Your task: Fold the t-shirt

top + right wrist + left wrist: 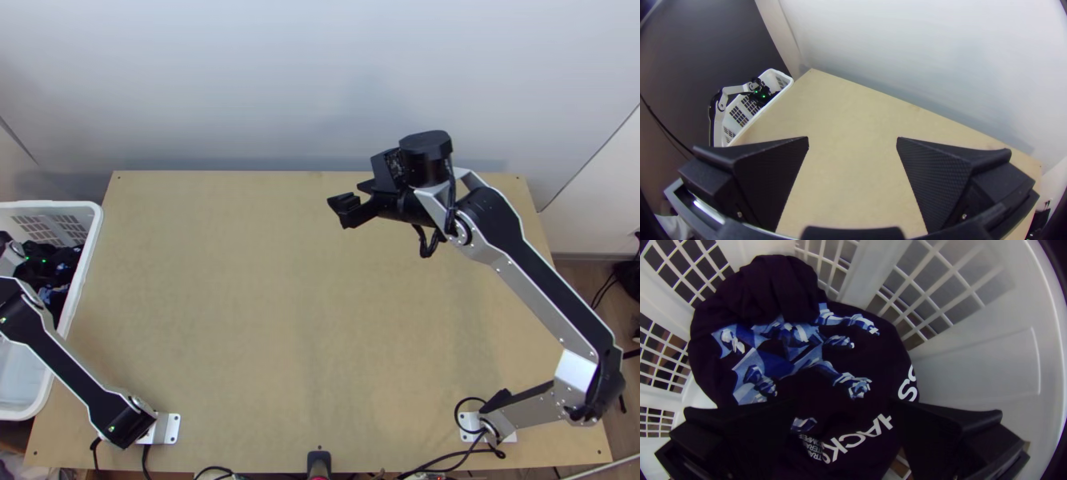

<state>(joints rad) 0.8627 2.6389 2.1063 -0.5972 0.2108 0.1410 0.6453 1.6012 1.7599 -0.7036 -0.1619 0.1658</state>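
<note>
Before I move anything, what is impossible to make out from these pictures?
Left wrist view: part of the dark cloth, behind the left gripper's fingers; its sleeves, lost in bunched folds.
Top view: the basket's left side, cut off by the edge.
Right wrist view: the cloth's print, too small beside the left arm.

Lab-like robot workspace, two jointed arms (552, 292) fixed to a wooden table (240, 320), trailing cables (464, 454), pale wall (264, 88)
</note>
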